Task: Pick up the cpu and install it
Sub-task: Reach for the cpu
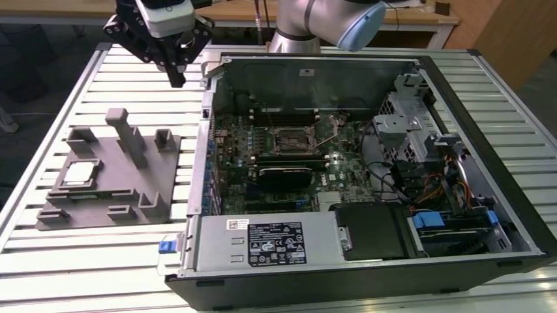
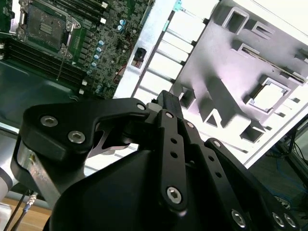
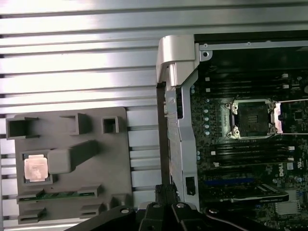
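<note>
Small square silver-topped cpu (image 1: 78, 173) sits in a shaped recess of the grey plastic fixture with upright posts (image 1: 109, 195), on the exterior view's left of the open black computer case (image 1: 348, 287), and is exposed for a top grab. Black claw (image 1: 177, 79) hovers over the slatted metal desk (image 1: 87, 261) past the fixture's far edge, fingers narrow, empty. Motherboard socket (image 1: 291, 138) lies open and unfilled.

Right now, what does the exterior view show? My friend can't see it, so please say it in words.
The cpu lies in a grey fixture on a slatted table, on the exterior view's left. The gripper hangs above the table, beyond the fixture, holding nothing. On the exterior view's right, an open computer case shows its motherboard socket.
</note>
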### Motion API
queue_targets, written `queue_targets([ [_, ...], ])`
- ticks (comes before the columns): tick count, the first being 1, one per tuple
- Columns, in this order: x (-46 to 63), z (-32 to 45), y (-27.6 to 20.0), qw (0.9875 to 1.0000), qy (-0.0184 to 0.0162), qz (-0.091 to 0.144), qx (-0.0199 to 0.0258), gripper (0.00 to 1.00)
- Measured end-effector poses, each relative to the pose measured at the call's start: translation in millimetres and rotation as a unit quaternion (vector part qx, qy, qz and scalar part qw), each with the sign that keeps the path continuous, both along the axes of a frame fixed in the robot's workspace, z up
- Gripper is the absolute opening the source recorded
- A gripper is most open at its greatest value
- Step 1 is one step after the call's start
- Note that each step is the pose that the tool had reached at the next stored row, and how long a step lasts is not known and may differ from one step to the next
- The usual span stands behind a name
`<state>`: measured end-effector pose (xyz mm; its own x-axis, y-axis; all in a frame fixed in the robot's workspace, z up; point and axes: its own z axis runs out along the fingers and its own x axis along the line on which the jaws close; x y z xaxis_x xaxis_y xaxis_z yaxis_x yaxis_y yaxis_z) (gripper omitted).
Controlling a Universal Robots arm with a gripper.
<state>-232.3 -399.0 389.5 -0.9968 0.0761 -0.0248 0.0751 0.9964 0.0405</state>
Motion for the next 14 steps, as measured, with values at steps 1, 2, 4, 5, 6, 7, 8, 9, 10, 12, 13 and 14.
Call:
queue_targets([
  [1,-0.8,0.0,0.0,1.0,0.0,0.0,0.0,0.11],
  [2,-1.6,0.0,0.0,1.0,0.0,0.0,0.0,0.11],
  [4,-3.2,-0.1,0.0,1.0,0.0,0.0,0.0,0.11],
  [5,-4.1,-0.1,0.0,1.0,0.0,0.0,0.0,0.11],
  [6,-4.9,-0.2,0.0,1.0,0.0,0.0,0.0,0.11],
  [7,-5.7,-0.2,0.0,1.0,0.0,0.0,0.0,0.11],
  [8,-6.4,-0.2,0.0,1.0,0.0,0.0,0.0,0.11],
  [9,-7.3,-0.3,0.0,1.0,0.0,0.0,0.0,0.11],
  [10,-8.0,-0.3,0.0,1.0,0.0,0.0,0.0,0.11],
  [12,-9.6,-0.3,0.0,1.0,0.0,0.0,0.0,0.11],
  [13,-10.4,-0.3,0.0,1.0,0.0,0.0,0.0,0.11],
  [14,-11.1,-0.4,0.0,1.0,0.0,0.0,0.0,0.11],
])
